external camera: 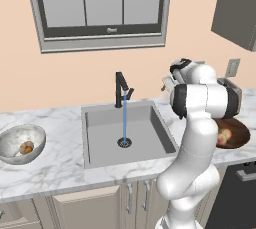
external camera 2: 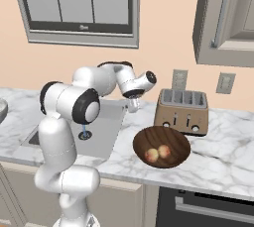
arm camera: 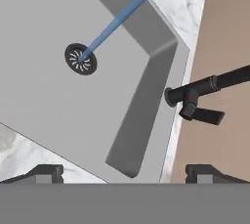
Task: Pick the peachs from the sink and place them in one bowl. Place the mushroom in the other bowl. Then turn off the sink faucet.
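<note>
- Sink sits centre frame in my left base view, a grey basin set into the white marble counter; a blue stream of water runs down to the round drain.
- My arm rises at lower right of that view, bent over the sink's right edge.
- Toaster stands right of centre in the right base view, just behind the wooden bowl.
- Wooden bowl lies on the counter at centre right there, holding both peaches side by side.
- Speckled bowl is at the left edge of my left base view, with the mushroom inside.
- Faucet stands black behind the basin, upper centre; in the hand view it lies at right, post, lever and all.
- Gripper: I see its two tips at the bottom of the hand view spread wide apart, nothing between them.
</note>
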Tool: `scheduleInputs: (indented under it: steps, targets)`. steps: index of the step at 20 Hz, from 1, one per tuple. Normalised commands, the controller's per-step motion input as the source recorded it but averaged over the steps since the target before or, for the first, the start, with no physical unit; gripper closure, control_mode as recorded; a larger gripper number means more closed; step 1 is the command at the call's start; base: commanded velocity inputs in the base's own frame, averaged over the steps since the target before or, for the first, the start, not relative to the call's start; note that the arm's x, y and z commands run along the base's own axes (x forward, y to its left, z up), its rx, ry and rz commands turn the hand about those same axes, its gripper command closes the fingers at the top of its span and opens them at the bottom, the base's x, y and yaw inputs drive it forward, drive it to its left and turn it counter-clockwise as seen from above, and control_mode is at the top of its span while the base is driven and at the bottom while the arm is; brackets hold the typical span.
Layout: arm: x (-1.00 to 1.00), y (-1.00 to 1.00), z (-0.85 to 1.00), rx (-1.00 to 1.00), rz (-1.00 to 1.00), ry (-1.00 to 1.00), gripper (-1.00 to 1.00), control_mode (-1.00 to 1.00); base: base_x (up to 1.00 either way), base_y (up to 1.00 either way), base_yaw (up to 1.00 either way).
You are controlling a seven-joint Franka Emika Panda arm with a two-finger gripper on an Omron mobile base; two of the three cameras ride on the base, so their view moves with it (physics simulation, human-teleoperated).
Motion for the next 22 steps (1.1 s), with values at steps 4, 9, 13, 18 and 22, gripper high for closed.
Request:
scheduleInputs:
  steps: [4, 9, 13, 18, 22]
  targets:
    - [0.0, 0.7, -0.02, 0.0, -0.16, -0.16, -1.0, -1.0, 0.0, 0.0, 0.0]
    - [0.0, 0.71, 0.0, 0.0, -0.19, -0.05, -1.0, -1.0, 0.0, 0.0, 0.0]
    - [0.0, 0.04, 0.0, 0.02, -0.11, 0.0, -1.0, -1.0, 0.0, 0.0, 0.0]
    - [0.0, 0.0, 0.0, 0.07, -0.03, 0.0, -1.0, -1.0, 0.0, 0.0, 0.0]
    - [0.0, 0.0, 0.0, 0.1, 0.0, -0.01, -1.0, -1.0, 0.0, 0.0, 0.0]
